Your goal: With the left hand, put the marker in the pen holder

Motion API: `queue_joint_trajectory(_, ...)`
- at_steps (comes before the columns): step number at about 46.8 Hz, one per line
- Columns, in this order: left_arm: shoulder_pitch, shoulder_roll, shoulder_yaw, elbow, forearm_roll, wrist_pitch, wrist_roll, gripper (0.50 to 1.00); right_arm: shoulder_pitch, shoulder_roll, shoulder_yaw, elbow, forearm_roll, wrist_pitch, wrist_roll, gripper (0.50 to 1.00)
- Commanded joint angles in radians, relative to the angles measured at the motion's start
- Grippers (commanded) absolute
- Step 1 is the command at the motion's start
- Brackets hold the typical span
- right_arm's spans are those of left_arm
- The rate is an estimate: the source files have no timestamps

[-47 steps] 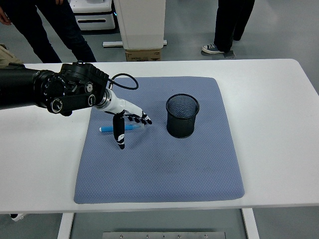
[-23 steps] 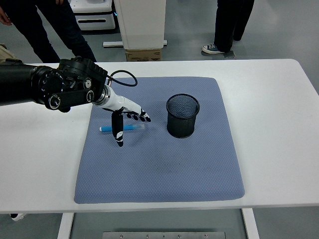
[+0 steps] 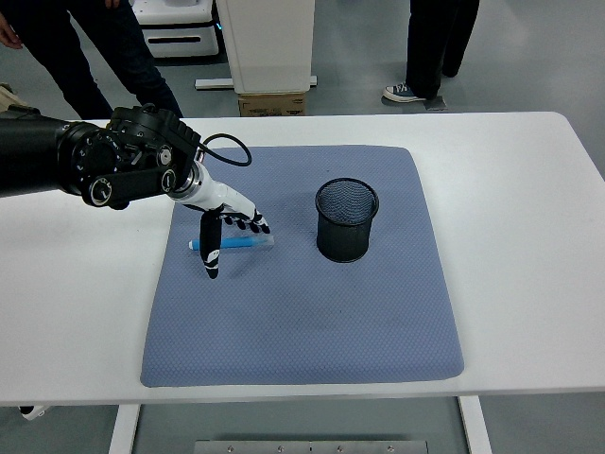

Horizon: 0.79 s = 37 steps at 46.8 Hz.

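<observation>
A blue marker with a pale cap lies flat on the blue-grey mat, left of centre. My left hand hovers right over it, thumb pointing down in front of the marker and the other fingers spread behind it, holding nothing. The black mesh pen holder stands upright on the mat to the right of the marker, about a hand's width away. The left arm comes in from the left edge. No right arm shows.
The mat lies on a white table. Behind the table stand people's legs at top left and top right, a white cabinet and a cardboard box.
My left hand has drawn back to the left and slightly up along the marker, its thumb now nearer the marker's left end. The marker and pen holder have not moved.
</observation>
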Motion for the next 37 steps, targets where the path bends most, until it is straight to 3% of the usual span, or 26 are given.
queue_joint_trajectory(1,0.001,0.000,0.004,-0.001,0.001,0.000,0.000,1.000,-0.001,0.000,0.000,0.000,0.000,0.000,0.000,1.000)
queue_joint_trajectory(9,0.002,-0.005,0.004,-0.001,0.001,0.003,0.000,1.000,0.000,0.000,0.000,0.000,0.000,0.000,0.000,1.000)
queue_joint_trajectory(29,0.008,-0.006,0.004,-0.001,0.000,0.006,0.000,0.821,0.000,0.000,0.000,0.000,0.000,0.000,0.000,1.000)
queue_joint_trajectory(37,0.010,-0.006,0.004,-0.001,0.000,0.008,0.000,0.777,-0.001,0.000,0.000,0.000,0.000,0.000,0.000,1.000)
